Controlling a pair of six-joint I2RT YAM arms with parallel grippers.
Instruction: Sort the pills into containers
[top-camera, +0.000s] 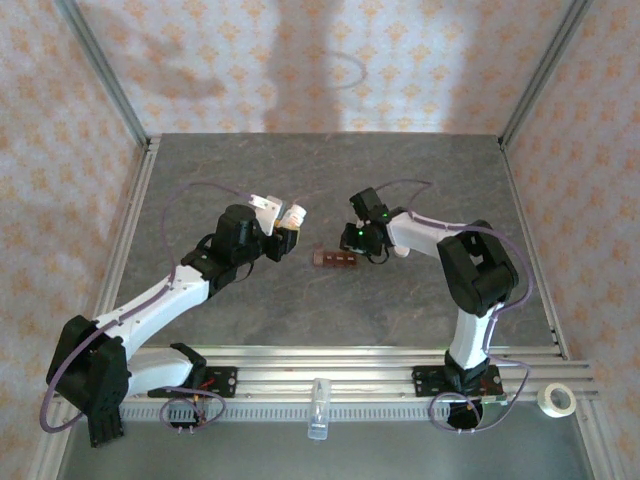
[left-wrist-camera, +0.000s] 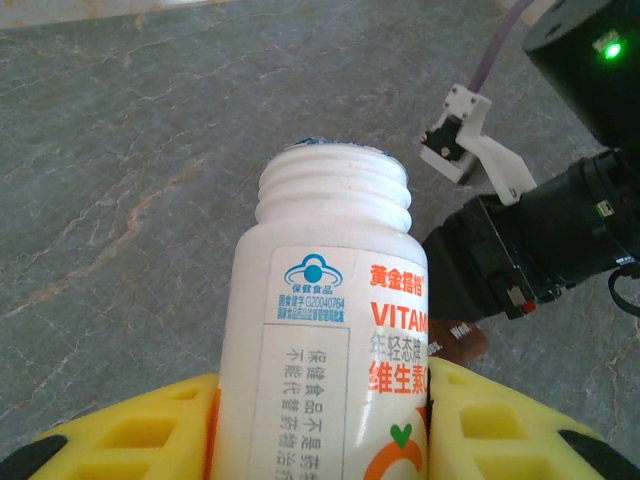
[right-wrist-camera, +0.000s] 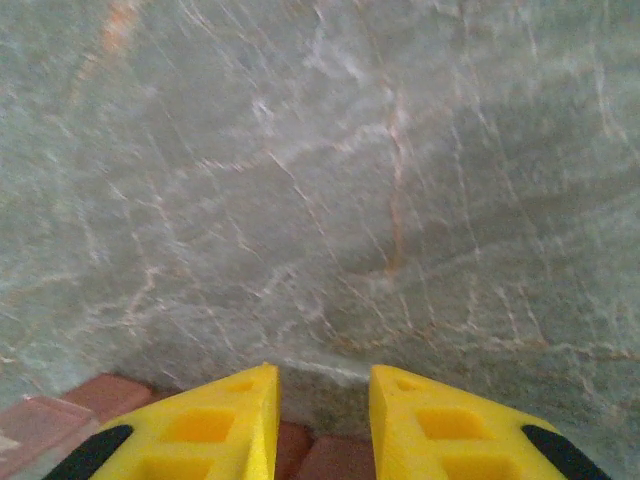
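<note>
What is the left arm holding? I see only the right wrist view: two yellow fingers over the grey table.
Observer: The left fingers clamp a white vitamin bottle.
Operator: Is its cap on?
Observer: No, the threaded neck is bare.
Operator: Where does the pill container lie?
Observer: In the top view, the reddish-brown container strip lies on the table between the two arms, just left of the right fingers.

Smooth white plastic bottle (left-wrist-camera: 330, 300) with glossy printed label between my matt yellow plastic left fingers (left-wrist-camera: 120, 440), matt grey stone-look table (left-wrist-camera: 120, 180) beyond the bottle, shiny reddish-brown plastic containers (top-camera: 336, 258) right of it
</note>
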